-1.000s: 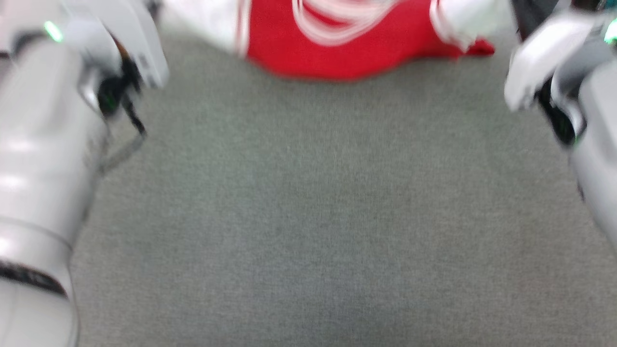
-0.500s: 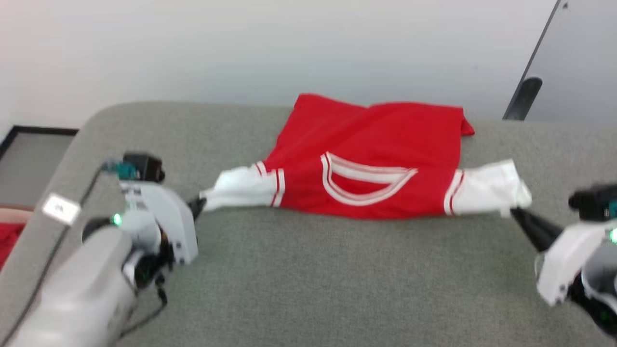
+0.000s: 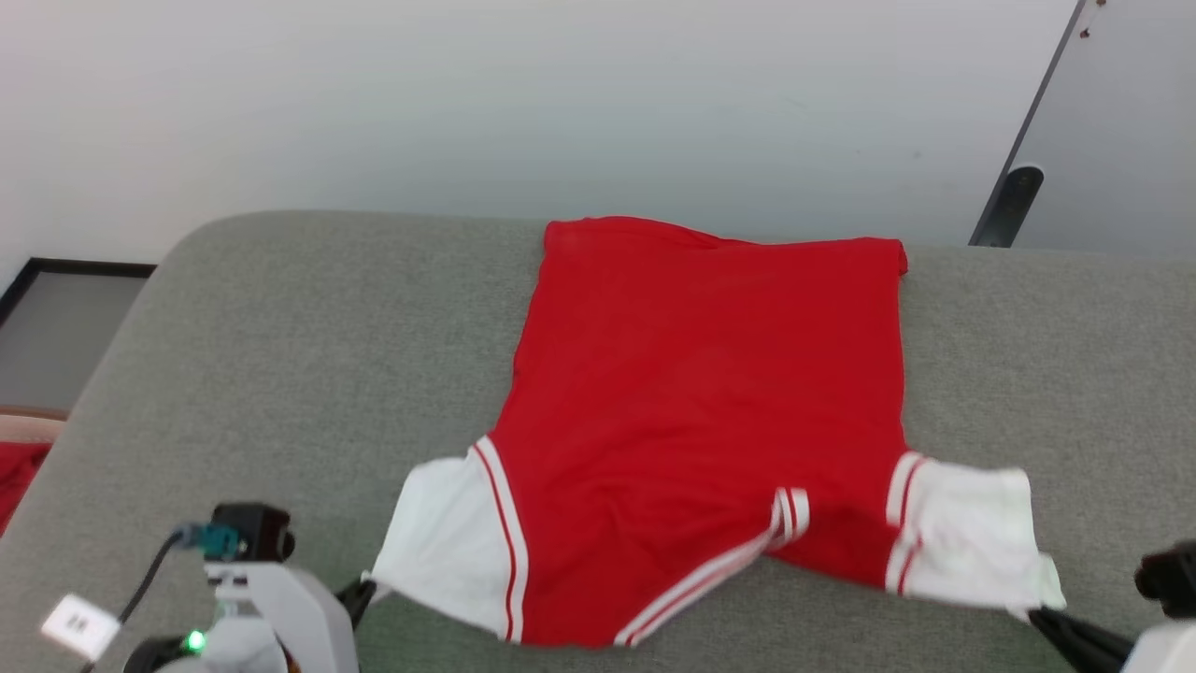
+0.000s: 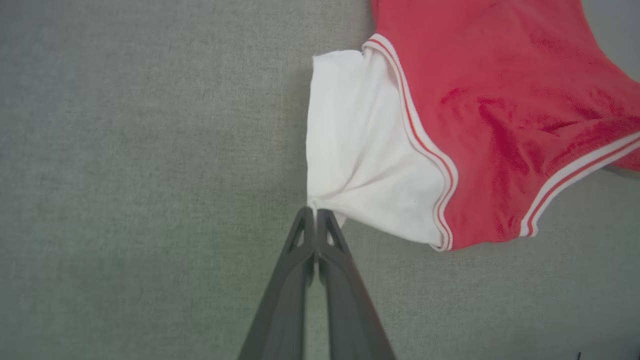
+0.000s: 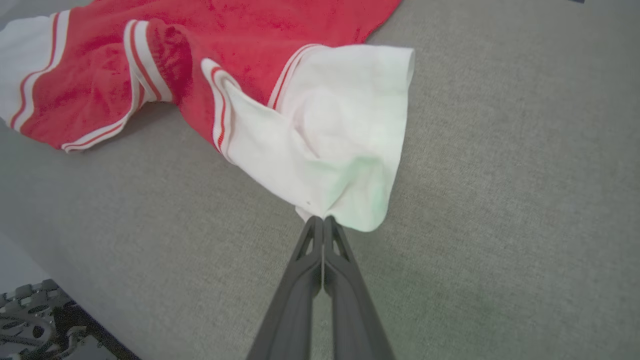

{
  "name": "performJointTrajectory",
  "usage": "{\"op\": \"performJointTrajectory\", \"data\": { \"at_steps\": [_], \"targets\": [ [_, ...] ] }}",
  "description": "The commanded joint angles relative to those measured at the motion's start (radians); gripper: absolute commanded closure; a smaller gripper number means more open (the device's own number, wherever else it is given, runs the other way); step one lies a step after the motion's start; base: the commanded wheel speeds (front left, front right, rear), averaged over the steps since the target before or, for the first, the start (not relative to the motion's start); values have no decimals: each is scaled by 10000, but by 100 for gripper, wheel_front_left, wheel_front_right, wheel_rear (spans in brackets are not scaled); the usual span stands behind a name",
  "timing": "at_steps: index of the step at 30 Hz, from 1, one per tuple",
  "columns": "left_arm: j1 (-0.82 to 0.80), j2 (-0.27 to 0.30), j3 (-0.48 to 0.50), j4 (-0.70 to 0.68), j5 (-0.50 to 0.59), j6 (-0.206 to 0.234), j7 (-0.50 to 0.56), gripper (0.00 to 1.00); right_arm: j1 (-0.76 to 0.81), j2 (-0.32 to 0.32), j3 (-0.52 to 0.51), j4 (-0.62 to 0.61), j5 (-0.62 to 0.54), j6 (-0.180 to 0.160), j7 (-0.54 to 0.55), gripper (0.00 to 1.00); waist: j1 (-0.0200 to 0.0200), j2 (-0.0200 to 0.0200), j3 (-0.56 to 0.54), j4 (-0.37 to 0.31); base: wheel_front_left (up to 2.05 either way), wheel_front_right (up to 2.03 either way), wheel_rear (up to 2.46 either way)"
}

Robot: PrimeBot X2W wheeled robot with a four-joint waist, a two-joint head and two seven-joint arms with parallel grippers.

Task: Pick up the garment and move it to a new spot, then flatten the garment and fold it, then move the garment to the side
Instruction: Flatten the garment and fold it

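The garment is a red shirt with white short sleeves and red-and-white stripe trim, spread over the grey padded surface with its hem toward the wall. No lettering shows on the side that faces up. My left gripper is shut on the tip of one white sleeve; it also shows at the lower left of the head view as the left gripper. My right gripper is shut on the corner of the other white sleeve, which is bunched and creased. In the head view the right gripper sits at the lower right.
The grey padded surface ends at a rounded far edge below a pale wall. A dark framed panel lies off its left side, and a bit of red cloth shows at the left edge. A grey door stands at right.
The head view has swung and shifted. The shirt now lies stretched out longer, from the far edge toward me, with both sleeves drawn nearer. Both grippers stay shut on the sleeve tips.
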Motion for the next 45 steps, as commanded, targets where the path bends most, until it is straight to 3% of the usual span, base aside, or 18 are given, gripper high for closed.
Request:
{"op": "performJointTrajectory", "data": {
  "at_steps": [1,10,20,21,22,23,29,36,41,45],
  "targets": [
    [355,128,141,-331,-160,268,-114,100,370,-42,-204,-177,-83,-11,195,100,-1,0,71,-53,0,0,0],
    [1915,816,419,-1851,-575,1559,-313,100,1965,388,-1385,-1079,-603,-11,1246,100,-1,0,382,-232,0,0,0],
    [2162,685,467,-2140,-679,1767,-473,100,1997,1224,-2087,-1136,-1079,-11,1973,100,-1,0,645,-306,0,0,0],
    [2122,647,459,-2146,-666,1746,-481,100,1932,1281,-2177,-1104,-1178,-11,2094,71,-1,0,672,-306,0,0,0],
    [2065,626,461,-2140,-642,1731,-503,100,1847,1307,-2188,-1133,-1285,-11,2226,7,-1,0,704,-305,0,0,0],
    [2028,603,445,-2134,-621,1704,-503,100,1744,1384,-2230,-1174,-1324,-11,2367,0,-1,0,736,-305,0,0,0],
    [1767,341,445,-2097,-460,1598,-734,100,1433,1448,-2648,-2066,-1242,-11,2806,0,-1,0,996,-271,0,0,0],
    [1453,42,448,-2040,-231,1430,-1040,100,1253,1552,-3651,-3833,-1583,-6,2214,0,-1,0,1393,-177,0,0,0],
    [1171,-132,443,-1986,-78,1390,-1182,100,-314,2107,-4534,-4402,-2632,-6,1188,0,-1,0,1820,-83,0,0,0],
    [849,-369,325,-1917,91,1272,-1204,100,-2297,2418,-4532,-3704,-3248,-6,940,0,-1,0,2155,130,0,0,0]
  ]
}}
